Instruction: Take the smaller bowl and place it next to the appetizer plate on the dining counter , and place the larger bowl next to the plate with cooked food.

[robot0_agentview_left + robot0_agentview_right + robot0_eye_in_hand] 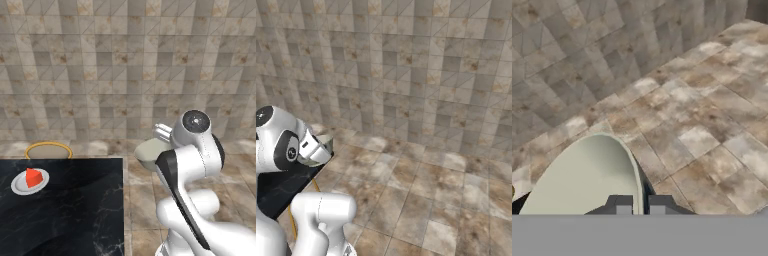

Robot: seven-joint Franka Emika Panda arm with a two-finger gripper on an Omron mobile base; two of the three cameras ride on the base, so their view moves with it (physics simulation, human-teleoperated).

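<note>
Gripper (640, 204) is clamped on the rim of the smaller bowl (587, 175), both fingertips (623, 204) pinching its edge. The bowl (150, 152) hangs tilted in the air, off the right edge of the dining counter (75, 210), above the tiled floor (431, 200). On the counter, well apart, sits the appetizer plate (17, 186) with 1 red wedge (33, 177); a stool (48, 150) stands behind it.

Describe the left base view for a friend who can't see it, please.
A white robot arm holds the smaller bowl, cream and pale inside, in its shut gripper above a tiled floor. To its left, the black marble dining counter carries the appetizer plate with a red wedge.
</note>
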